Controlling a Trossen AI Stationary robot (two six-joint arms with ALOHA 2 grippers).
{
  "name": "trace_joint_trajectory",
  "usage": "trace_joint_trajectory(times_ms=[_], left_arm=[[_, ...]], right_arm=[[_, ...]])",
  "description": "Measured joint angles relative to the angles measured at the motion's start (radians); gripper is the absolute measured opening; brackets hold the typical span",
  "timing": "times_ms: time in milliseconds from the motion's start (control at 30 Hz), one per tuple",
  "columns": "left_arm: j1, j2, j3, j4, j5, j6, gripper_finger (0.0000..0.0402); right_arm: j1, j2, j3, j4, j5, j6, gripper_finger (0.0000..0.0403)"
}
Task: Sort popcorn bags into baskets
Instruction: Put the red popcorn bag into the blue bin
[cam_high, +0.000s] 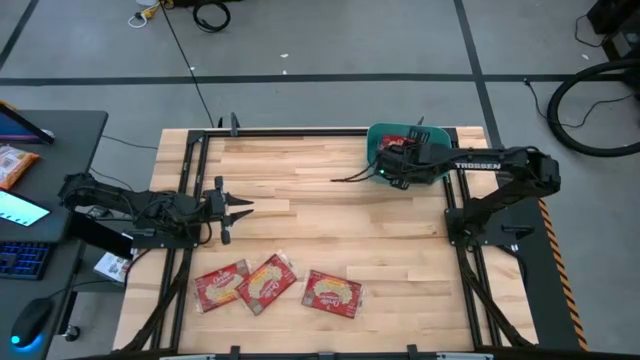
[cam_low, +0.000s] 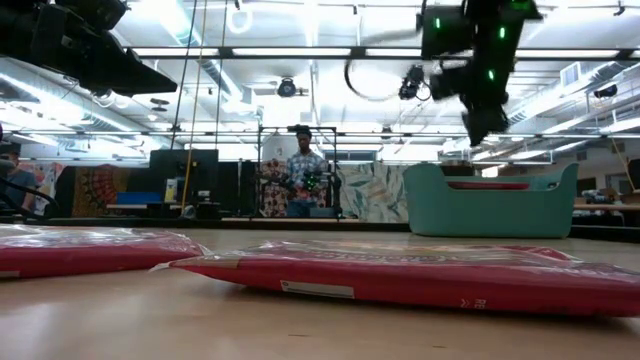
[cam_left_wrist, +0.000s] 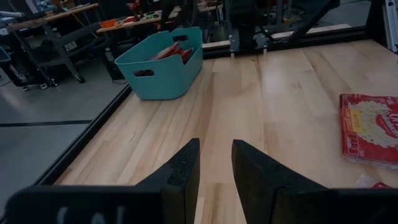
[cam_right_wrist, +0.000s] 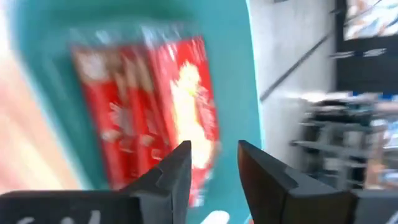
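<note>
Three red popcorn bags (cam_high: 221, 286) (cam_high: 268, 282) (cam_high: 332, 293) lie flat on the wooden table near its front edge. The teal basket (cam_high: 375, 135) stands at the far right corner; it also shows in the left wrist view (cam_left_wrist: 165, 71) and in the low view (cam_low: 490, 205). More red bags (cam_right_wrist: 155, 93) lie inside it. My right gripper (cam_right_wrist: 214, 152) is open and empty, above the basket (cam_right_wrist: 239, 74) and pointing down into it. My left gripper (cam_left_wrist: 214, 152) is open and empty, raised over the table's left side (cam_high: 245, 208), pointing right.
Black frame rails (cam_high: 190, 200) run along the table's left, far and right edges. A desk at the left holds a keyboard, a phone and an orange packet (cam_high: 15, 165). A person (cam_low: 303, 170) stands far behind the table. Bare wood lies between the grippers.
</note>
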Motion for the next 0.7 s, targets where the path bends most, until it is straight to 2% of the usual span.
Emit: trace_joint_trajectory(times_ms=[67, 167, 233, 333, 500, 700], left_arm=[[0.000, 0.000, 0.000, 0.000, 0.000, 0.000, 0.0098], [0.000, 0.000, 0.000, 0.000, 0.000, 0.000, 0.0098], [0.000, 0.000, 0.000, 0.000, 0.000, 0.000, 0.0098], [0.000, 0.000, 0.000, 0.000, 0.000, -0.003, 0.0098], [0.000, 0.000, 0.000, -0.001, 0.000, -0.006, 0.0098], [0.000, 0.000, 0.000, -0.002, 0.000, -0.004, 0.0098]], right_arm=[[0.035, 0.000, 0.054, -0.029, -0.079, 0.111, 0.0137], [0.086, 0.000, 0.115, -0.012, -0.259, 0.270, 0.0136], [0.127, 0.000, 0.129, 0.032, -0.378, 0.342, 0.0136], [0.207, 0.000, 0.124, 0.132, -0.491, 0.416, 0.0135], [0.367, 0.049, 0.106, 0.331, -0.543, 0.501, 0.0135], [0.531, 0.212, 0.104, 0.601, -0.603, 0.539, 0.0135]])
